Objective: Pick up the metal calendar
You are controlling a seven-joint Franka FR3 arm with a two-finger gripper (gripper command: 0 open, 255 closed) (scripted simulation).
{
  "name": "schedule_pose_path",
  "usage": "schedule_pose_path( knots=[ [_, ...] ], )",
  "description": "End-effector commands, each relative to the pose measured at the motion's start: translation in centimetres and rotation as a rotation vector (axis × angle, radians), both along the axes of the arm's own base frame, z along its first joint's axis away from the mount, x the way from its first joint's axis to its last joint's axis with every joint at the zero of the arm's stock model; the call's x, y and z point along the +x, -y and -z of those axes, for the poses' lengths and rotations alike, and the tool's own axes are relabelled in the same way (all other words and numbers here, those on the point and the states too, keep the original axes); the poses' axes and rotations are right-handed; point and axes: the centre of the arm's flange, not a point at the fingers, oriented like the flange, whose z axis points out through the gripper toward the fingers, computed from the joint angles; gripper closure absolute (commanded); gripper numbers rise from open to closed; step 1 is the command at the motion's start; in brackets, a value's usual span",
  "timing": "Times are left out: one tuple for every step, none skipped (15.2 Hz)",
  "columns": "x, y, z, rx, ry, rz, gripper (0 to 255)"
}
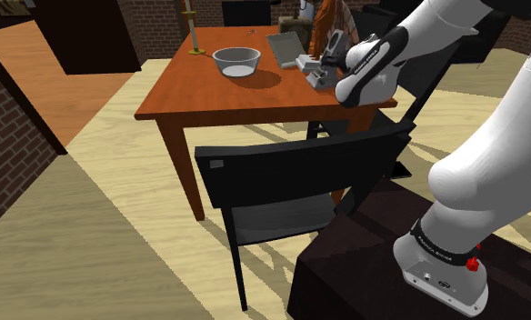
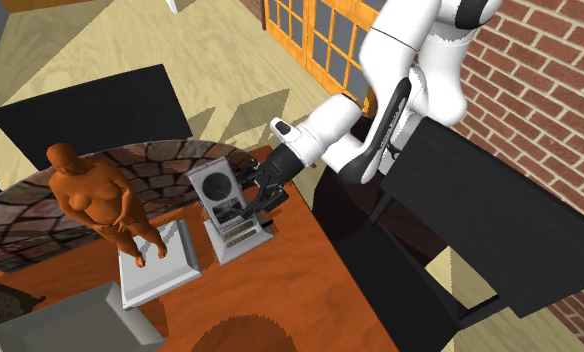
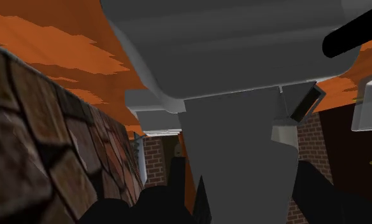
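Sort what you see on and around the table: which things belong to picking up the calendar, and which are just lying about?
Belong to the job:
- grey calendar with the round dial
- claw, right at the calendar

Just lying about:
- bowl on the table
- orange figurine on its grey base
- black chair in front of the table

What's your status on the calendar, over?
Pincer straddles grey calendar, clamp unconfirmed. Calendar upright on table. Figurine beside it, clear of pincer.
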Motion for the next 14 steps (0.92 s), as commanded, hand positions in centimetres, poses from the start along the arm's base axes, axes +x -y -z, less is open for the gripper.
schedule_pose_path(
  knots=[
    [0.0, 0.0, -1.0, -0.001, 0.001, 0.000, 255],
    [0.0, 0.0, -1.6, -0.001, 0.001, 0.000, 255],
    [0.0, 0.0, -2.1, -0.001, 0.001, 0.000, 255],
    [0.0, 0.0, -2.6, -0.001, 0.001, 0.000, 255],
    [0.0, 0.0, -3.2, -0.001, 0.001, 0.000, 255],
    [0.0, 0.0, -3.7, -0.001, 0.001, 0.000, 255],
    [0.0, 0.0, -4.2, -0.001, 0.001, 0.000, 255],
    [0.0, 0.0, -4.7, -0.001, 0.001, 0.000, 255],
    [0.0, 0.0, -5.3, -0.001, 0.001, 0.000, 255],
    [0.0, 0.0, -5.8, -0.001, 0.001, 0.000, 255],
    [0.0, 0.0, -6.3, -0.001, 0.001, 0.000, 255],
    [0.0, 0.0, -6.9, -0.001, 0.001, 0.000, 255],
    [0.0, 0.0, -6.9, -0.001, 0.001, 0.000, 255],
    [0.0, 0.0, -6.9, -0.001, 0.001, 0.000, 255]
  ],
)
